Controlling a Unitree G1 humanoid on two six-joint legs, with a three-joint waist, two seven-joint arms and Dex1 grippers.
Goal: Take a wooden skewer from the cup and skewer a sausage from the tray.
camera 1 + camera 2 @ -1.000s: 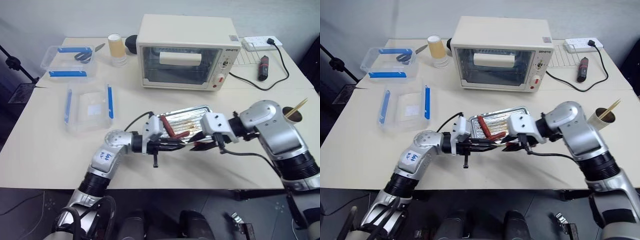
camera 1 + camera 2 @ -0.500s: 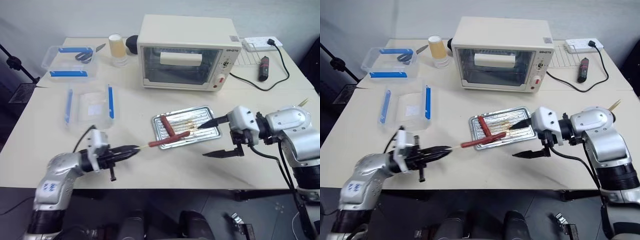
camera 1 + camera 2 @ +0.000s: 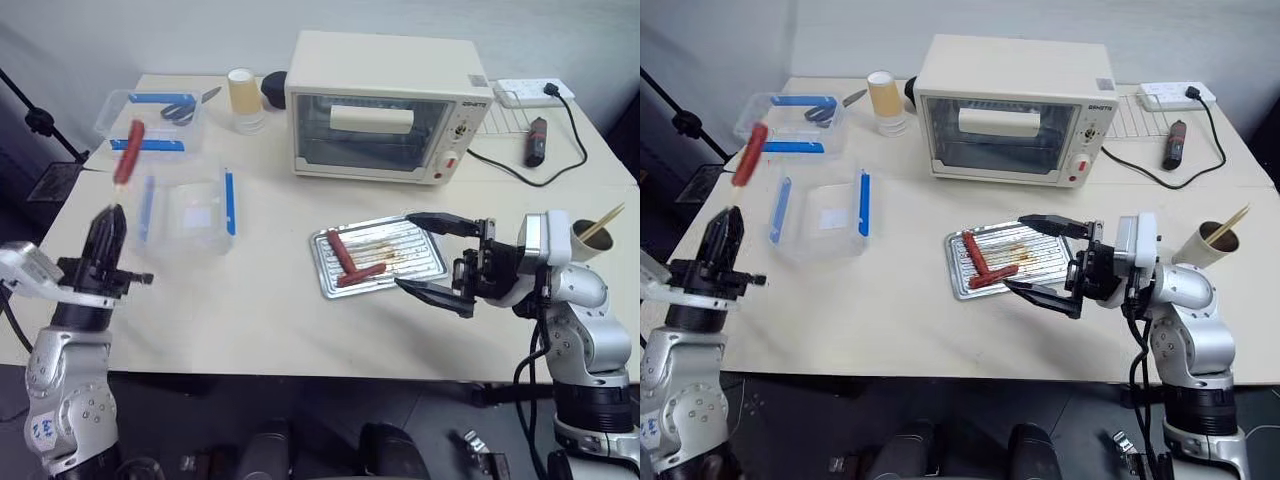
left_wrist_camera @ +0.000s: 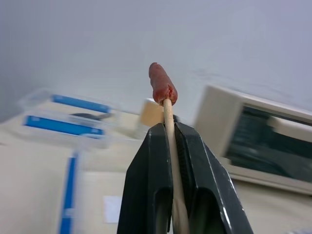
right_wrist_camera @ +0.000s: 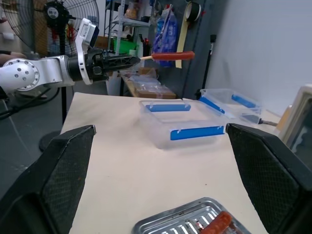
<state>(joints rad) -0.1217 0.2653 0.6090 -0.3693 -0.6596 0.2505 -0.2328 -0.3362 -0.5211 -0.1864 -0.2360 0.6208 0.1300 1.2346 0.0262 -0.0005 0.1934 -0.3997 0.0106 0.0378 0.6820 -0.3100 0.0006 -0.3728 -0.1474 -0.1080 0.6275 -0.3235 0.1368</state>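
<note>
Left hand (image 3: 108, 222), raised at the worktop's (image 3: 260, 300) near left, pinches the wooden skewer (image 4: 170, 141) bearing a sausage (image 3: 127, 152); right hand (image 3: 432, 260) spread beside the tray (image 3: 425, 265); cup (image 3: 588, 236) far right

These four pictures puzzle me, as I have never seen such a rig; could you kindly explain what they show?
A two-armed humanoid robot works at a table. Two pictures come from its head, looking down; the other two from cameras on its wrists. The left tool is shut on a wooden skewer carrying a sausage, raised at the table's left side. The right tool stands open beside the silver tray, where two sausages remain. Also on the table: a toaster oven, clear plastic boxes, and a paper cup of skewers.
</note>
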